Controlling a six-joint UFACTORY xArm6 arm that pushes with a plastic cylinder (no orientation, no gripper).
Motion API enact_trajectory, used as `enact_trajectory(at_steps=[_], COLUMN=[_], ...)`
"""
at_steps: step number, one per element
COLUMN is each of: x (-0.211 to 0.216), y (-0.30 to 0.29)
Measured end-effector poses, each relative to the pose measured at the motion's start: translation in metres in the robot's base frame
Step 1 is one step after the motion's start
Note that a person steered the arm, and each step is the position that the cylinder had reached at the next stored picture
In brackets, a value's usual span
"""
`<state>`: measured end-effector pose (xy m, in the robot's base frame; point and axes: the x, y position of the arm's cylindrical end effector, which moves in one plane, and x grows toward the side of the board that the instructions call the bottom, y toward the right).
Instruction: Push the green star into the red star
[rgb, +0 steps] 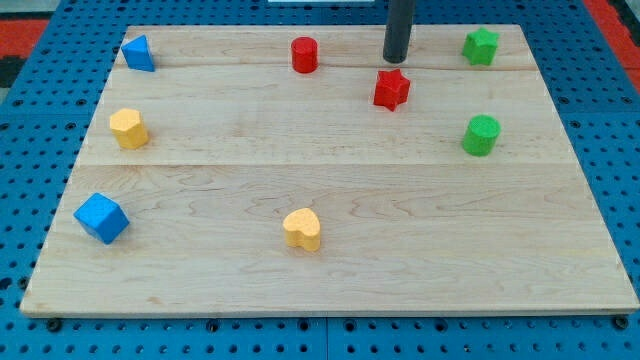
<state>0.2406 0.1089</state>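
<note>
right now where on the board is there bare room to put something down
The widest bare patch is the view's lower right, below the green cylinder and right of the yellow heart. The centre, between the yellow hexagon and the red star, is also bare. The top is crowded: my tip, red cylinder, green star.

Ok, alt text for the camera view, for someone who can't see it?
My tip rests just above the red star, with the green star off toward the view's top right corner. Six other coloured blocks are scattered across the wooden board.

A straight, dark grey cylindrical rod, smooth and unmarked, my tip (395, 60) blunt-ended.
</note>
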Motion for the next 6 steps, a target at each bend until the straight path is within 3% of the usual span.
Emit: enact_trajectory(at_steps=[1,2,3,4,5,6], x=[-0.032,-0.015,0.023,-0.002,0.019,0.043], y=[0.081,0.119,0.1,0.133,0.181,0.083])
